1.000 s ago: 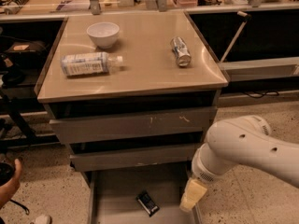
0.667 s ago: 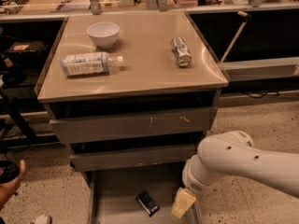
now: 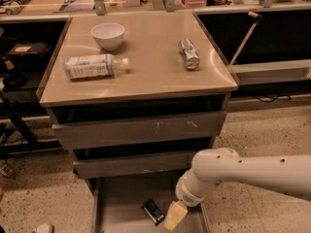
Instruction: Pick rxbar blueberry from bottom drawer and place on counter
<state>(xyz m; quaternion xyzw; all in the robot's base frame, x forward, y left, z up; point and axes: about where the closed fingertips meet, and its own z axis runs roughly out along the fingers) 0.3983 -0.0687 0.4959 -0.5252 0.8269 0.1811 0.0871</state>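
The rxbar blueberry (image 3: 154,211) is noted unlifted in the bottom drawer (image 3: 116,203); the gripper (image 3: 175,216) is positioned beside it, fully open. Grasp and counter (image 3: 150,57) placement are outstanding.

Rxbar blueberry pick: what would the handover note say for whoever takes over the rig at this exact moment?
Gripper: down inside the bottom drawer, just right of the rxbar blueberry; no grasp visible.
Rxbar blueberry: lying flat on the drawer floor, near the front.
Bottom drawer: pulled out.
Counter: holds a bowl, a bottle on its side and a can on its side; free space in the middle and along the front.
Done: arm brought down to the bar.
Left: grasp the bar, lift it out, set it on the counter.
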